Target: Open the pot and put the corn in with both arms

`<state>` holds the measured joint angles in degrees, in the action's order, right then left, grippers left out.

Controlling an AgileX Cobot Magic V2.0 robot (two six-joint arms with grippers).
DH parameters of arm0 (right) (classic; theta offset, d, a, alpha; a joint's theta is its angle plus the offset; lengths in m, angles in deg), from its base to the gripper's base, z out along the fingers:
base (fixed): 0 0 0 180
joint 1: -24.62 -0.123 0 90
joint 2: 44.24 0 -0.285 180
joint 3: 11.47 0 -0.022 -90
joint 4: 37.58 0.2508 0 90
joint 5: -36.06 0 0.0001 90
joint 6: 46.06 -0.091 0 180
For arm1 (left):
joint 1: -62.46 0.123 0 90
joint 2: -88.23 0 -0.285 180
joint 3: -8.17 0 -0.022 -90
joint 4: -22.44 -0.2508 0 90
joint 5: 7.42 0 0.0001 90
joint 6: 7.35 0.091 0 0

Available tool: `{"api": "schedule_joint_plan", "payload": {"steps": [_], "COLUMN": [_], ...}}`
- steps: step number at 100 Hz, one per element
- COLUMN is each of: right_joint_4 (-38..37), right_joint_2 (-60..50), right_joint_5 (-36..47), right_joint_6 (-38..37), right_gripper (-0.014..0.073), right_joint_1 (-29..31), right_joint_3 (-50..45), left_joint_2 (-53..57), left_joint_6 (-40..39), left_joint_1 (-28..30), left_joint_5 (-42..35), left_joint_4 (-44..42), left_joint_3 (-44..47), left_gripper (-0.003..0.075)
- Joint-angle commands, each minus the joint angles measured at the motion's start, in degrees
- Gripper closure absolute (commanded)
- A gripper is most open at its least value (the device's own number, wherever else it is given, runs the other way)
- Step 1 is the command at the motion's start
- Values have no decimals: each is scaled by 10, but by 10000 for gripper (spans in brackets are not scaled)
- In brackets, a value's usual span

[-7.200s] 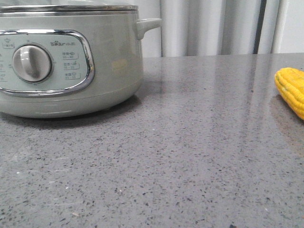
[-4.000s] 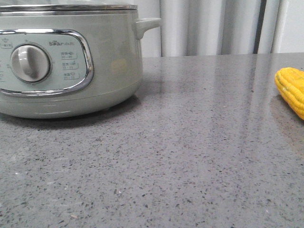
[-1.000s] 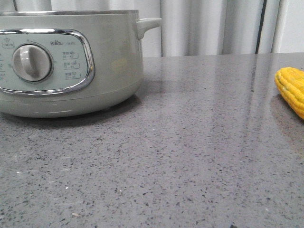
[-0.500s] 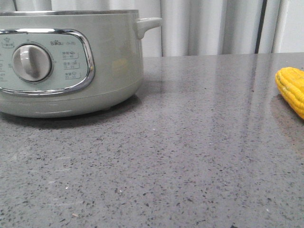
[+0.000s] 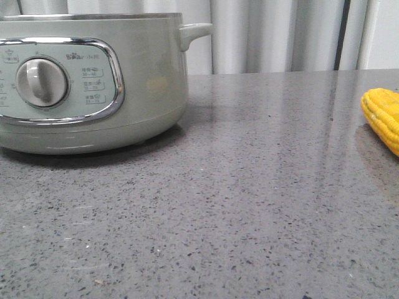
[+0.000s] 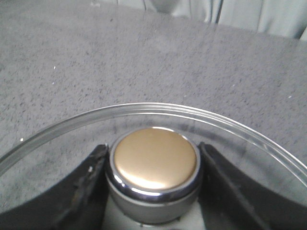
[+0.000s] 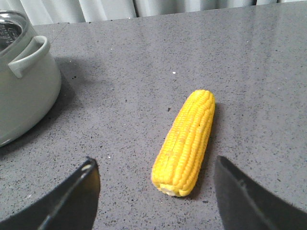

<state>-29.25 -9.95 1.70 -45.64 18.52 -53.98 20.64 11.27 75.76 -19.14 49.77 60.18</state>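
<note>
Grey speckled stone table (image 5: 249, 205), pot (image 5: 93, 87) standing at left, corn (image 5: 383, 118) lying far right, well apart

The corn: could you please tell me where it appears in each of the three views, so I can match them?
Front view: the corn lies at the right edge, partly cut off.
Left wrist view: not in it; only a glass lid and its knob show.
Right wrist view: near the centre, lying on the counter between the open right end effector's fingers.
Shared landmark: the pot's side handle.
</note>
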Motion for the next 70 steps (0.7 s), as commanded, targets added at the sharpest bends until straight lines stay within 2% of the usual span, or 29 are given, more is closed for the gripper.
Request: {"api": "schedule_joint_plan", "payload": {"steps": [1,10,25,49,61,70], "right_joint_4": [-2,-2,-2,-2,-2,-2], "right_joint_2": [7,7,7,7,7,15], "right_joint_5": [47,47,45,48,62,73], "right_joint_6": [6,6,6,6,6,6], "right_gripper": [154,154,154,154,154,154], "right_joint_1": [-1,-1,-1,-1,-1,-1], "right_joint_3": [20,20,20,20,20,21], "left_joint_2": [3,-5,-26,-49,-49,-49], "left_joint_6": [-6,-6,-6,-6,-6,-6], "left_joint_1": [0,0,0,0,0,0], "left_joint_5": [-92,-94,-95,-84,-78,-78], "left_joint_4": [-2,-2,-2,-1,-1,13], "left_joint_3": [-10,-8,-8,-8,-8,-8], "left_gripper": [619,587,458,421,302,271]}}
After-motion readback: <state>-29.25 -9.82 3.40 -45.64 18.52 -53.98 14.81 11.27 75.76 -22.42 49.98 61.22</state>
